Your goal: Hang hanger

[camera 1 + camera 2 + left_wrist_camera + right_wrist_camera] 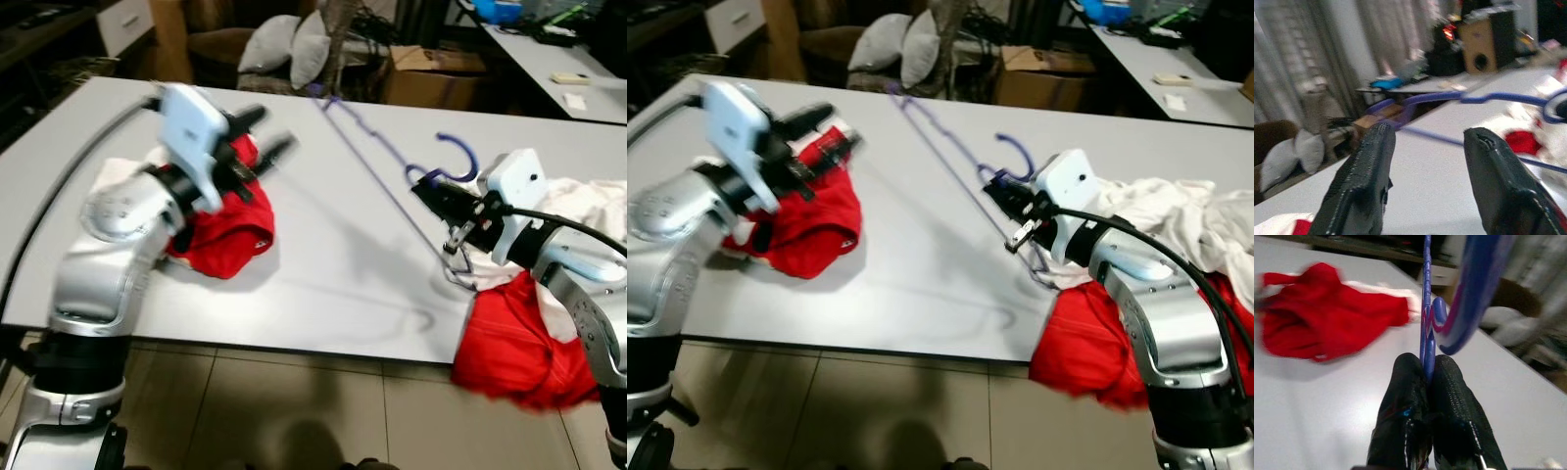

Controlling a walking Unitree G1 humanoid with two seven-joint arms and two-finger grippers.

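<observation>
right jaws (pixel 1426 374) pinched tight on blue hanger (pixel 1425 308) wire near its hook, frame reaching out ahead over worktop (pixel 323 245); left jaws (pixel 1425 161) agape, empty; thin-wire grip may twist or slip.

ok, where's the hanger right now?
The blue hanger is held up above the white table, its hook end pinched in the right gripper, between the two red garments.

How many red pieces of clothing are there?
2. One red garment lies on the white table under the robot's open left hand. The other hangs over the table's near edge by the right hand. More may hide beneath the white cloth pile.
</observation>
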